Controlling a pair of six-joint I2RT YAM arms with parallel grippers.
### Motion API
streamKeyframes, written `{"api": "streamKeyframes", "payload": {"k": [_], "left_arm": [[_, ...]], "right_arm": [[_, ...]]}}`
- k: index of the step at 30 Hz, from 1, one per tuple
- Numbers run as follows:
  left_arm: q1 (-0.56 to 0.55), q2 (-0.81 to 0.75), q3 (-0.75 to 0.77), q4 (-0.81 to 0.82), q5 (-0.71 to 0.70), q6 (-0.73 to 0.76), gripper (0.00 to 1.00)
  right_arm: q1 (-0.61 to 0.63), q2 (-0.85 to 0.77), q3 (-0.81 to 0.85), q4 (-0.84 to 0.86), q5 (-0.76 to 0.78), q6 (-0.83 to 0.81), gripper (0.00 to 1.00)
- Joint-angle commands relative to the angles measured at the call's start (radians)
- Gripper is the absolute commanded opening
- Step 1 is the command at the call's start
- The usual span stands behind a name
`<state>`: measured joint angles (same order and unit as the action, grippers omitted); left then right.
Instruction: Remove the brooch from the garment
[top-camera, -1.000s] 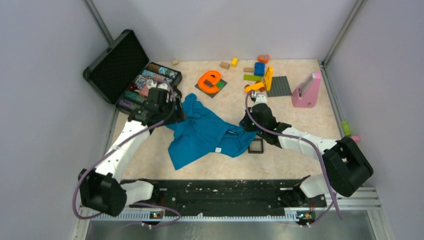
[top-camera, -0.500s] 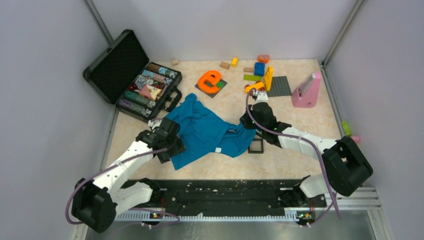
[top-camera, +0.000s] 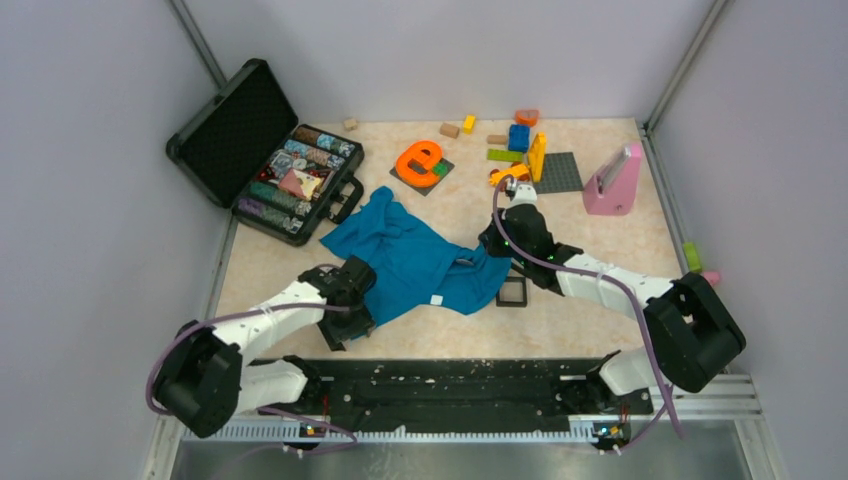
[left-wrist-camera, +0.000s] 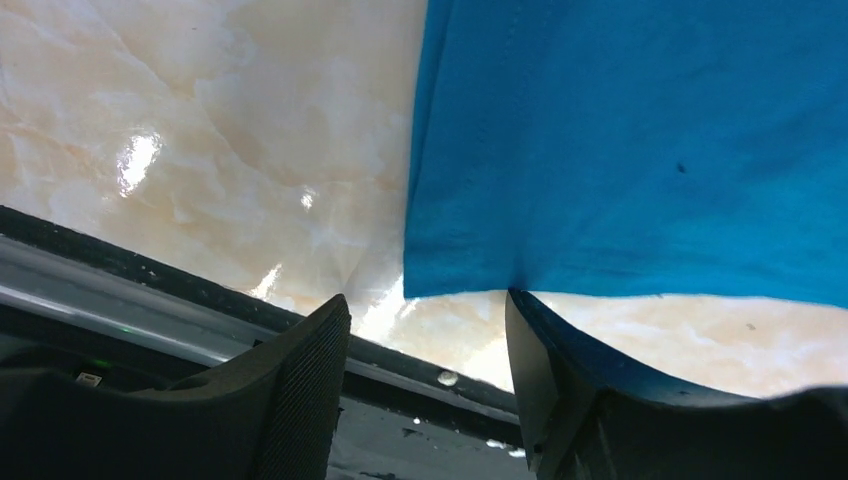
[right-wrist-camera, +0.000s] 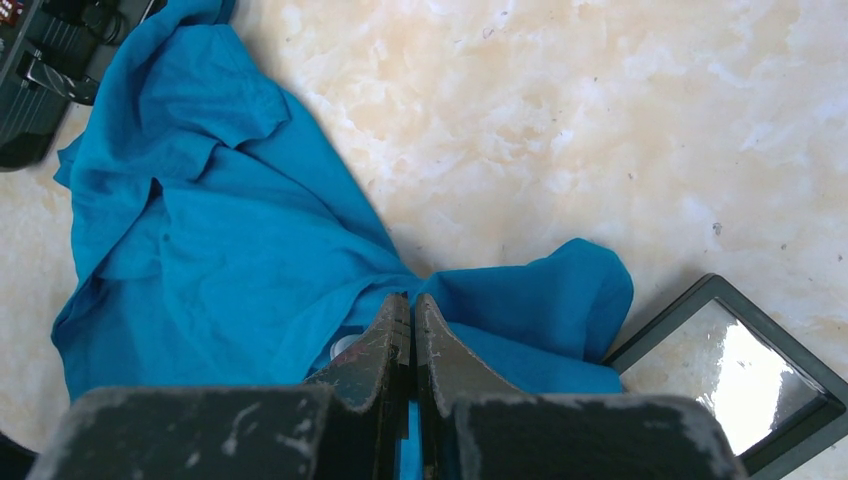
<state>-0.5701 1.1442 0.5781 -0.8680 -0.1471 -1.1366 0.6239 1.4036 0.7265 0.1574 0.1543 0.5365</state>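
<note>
You have one brooch (top-camera: 436, 299) to find: a silvery oval on the one blue shirt (top-camera: 410, 260), in the folds just left of your right claw. Its detail is too small to read.

The shirt lies rumpled across the middle of the table (top-camera: 610, 250).

Your right claw (top-camera: 487, 255) is down on the shirt's right end, close beside the brooch. In the right wrist view its two fingers (right-wrist-camera: 392, 335) are pressed together over a fold of cloth. You cannot tell whether any cloth is caught between them.

Your left claw (top-camera: 342, 328) hangs at the shirt's near left corner. In the left wrist view the claw (left-wrist-camera: 425, 302) is spread, holding nothing. The corner of the hem (left-wrist-camera: 450, 280) sits just at the gap between the tips, and the right finger (left-wrist-camera: 560, 390) meets the hem's edge.

You have one black square frame (top-camera: 511, 291) flat on the table, touching the shirt's right end just beside the right claw.

Farther out, one black case (top-camera: 270, 150) stands open at the far left. Its handle touches the shirt's far corner.

One orange letter "e" (top-camera: 420, 158) lies behind the shirt. Past the right claw you have one grey studded plate (top-camera: 560, 172) and one pink piece (top-camera: 613, 180). Three small tan blocks (top-camera: 449, 130) are scattered along the far edge, among other coloured blocks.
</note>
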Motion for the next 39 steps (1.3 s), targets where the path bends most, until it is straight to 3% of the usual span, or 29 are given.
{"api": "streamKeyframes", "payload": {"k": [1, 10, 12, 14, 16, 18, 25, 28, 33, 39], "left_arm": [[-0.006, 0.096, 0.006, 0.006, -0.053, -0.061, 0.61], [-0.007, 0.133, 0.043, 0.049, -0.177, -0.047, 0.58], [-0.007, 0.119, 0.038, 0.078, -0.182, -0.034, 0.53], [-0.006, 0.104, 0.026, 0.125, -0.176, -0.011, 0.37], [-0.004, 0.095, 0.014, 0.167, -0.171, 0.001, 0.09], [-0.004, 0.096, 0.025, 0.196, -0.169, 0.029, 0.00], [-0.006, 0.084, 0.318, 0.028, -0.218, 0.194, 0.00], [-0.005, 0.066, 0.426, 0.071, -0.164, 0.304, 0.00], [0.014, 0.073, 0.578, 0.185, -0.215, 0.447, 0.00], [0.062, 0.307, 0.905, 0.289, -0.195, 0.587, 0.00]], "right_arm": [[-0.009, -0.040, -0.007, 0.056, 0.002, 0.018, 0.00], [-0.008, -0.066, -0.016, 0.059, -0.010, 0.020, 0.00], [-0.009, -0.072, -0.020, 0.060, -0.012, 0.019, 0.00], [-0.009, -0.079, -0.022, 0.059, -0.013, 0.019, 0.00], [-0.009, -0.085, -0.022, 0.054, -0.014, 0.017, 0.00], [-0.009, -0.094, -0.023, 0.047, -0.012, 0.013, 0.00], [-0.009, -0.110, -0.044, 0.031, -0.026, 0.004, 0.00], [-0.009, -0.111, -0.065, 0.040, -0.043, 0.012, 0.00], [-0.009, -0.123, -0.102, 0.042, -0.054, 0.018, 0.00], [-0.009, -0.144, -0.134, 0.045, -0.059, 0.022, 0.00]]}}
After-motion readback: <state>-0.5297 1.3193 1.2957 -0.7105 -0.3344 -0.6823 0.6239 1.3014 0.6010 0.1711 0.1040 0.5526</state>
